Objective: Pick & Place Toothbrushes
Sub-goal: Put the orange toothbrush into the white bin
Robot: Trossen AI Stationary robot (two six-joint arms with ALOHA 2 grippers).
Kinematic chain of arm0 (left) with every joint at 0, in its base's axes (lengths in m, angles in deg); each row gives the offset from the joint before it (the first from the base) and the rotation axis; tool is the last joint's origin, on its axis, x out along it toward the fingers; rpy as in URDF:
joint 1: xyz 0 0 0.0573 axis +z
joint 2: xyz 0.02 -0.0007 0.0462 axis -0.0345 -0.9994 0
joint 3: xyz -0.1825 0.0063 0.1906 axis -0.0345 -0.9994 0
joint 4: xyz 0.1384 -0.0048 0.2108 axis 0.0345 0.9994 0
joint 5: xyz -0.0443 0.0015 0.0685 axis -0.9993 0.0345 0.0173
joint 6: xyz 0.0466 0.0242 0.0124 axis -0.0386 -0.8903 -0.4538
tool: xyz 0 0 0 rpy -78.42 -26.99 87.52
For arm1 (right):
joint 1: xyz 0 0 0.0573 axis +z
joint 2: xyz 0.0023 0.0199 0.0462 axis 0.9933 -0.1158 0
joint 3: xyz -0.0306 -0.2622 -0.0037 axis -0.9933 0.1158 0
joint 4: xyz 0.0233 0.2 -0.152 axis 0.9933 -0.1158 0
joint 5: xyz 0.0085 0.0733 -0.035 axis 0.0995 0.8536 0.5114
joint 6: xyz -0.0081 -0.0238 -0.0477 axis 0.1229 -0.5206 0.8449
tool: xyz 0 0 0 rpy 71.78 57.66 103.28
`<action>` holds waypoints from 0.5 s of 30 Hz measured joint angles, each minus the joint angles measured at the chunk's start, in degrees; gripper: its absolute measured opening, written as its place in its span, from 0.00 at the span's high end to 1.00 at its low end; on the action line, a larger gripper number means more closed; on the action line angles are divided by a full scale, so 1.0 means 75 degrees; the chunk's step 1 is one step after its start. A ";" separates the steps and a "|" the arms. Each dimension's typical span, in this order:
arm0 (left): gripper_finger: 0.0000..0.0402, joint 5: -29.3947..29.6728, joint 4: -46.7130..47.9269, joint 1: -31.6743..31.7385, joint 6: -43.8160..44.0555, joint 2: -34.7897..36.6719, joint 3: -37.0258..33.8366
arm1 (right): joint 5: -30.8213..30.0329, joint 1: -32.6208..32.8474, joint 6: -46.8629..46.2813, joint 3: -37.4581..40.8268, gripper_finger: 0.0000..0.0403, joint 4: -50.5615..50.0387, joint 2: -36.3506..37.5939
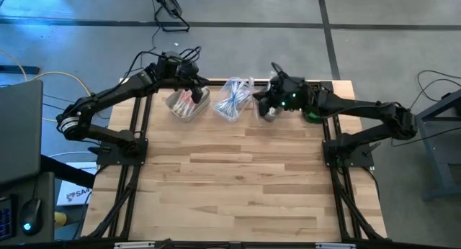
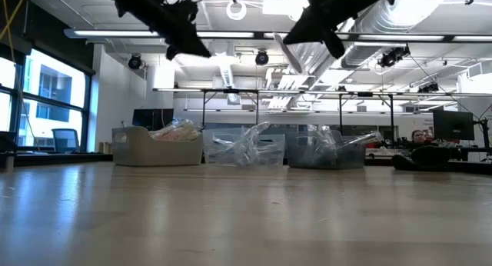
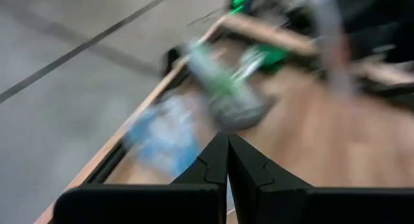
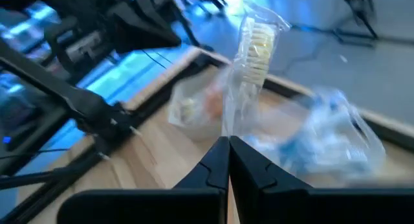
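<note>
We see the right gripper (image 4: 228,146) pinching one wrapped toothbrush (image 4: 249,62), its long axis running straight out from the fingertips, above the bins (image 1: 189,105) at the tabletop (image 1: 230,184) far edge. The left gripper (image 3: 228,146), pressed together and empty, hovers near the leftmost bin; open tabletop lies nearer us.

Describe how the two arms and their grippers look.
Both arms are dark, jointed and slim, with loose black cables looped near the wrists. The left arm has a pale ring by its base. The right gripper area shows a green light. Each gripper's fingers are matte black and wedge-shaped.
</note>
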 joint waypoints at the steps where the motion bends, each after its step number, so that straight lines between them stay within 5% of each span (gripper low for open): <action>1: 1.00 -0.0371 -0.0273 0.0000 0.0001 0.0000 0.0000 | 0.0214 -0.0119 0.0163 0.0000 0.99 0.0204 0.0000; 6: 1.00 -0.1749 -0.2054 -0.0022 0.0221 -0.0019 -0.0003 | 0.1001 -0.0597 0.0870 0.0000 0.99 0.0854 0.0000; 15: 0.94 -0.1573 -0.3620 -0.0361 0.1311 -0.0467 0.0010 | 0.1676 -0.0712 0.1922 0.0000 0.99 0.1668 -0.0003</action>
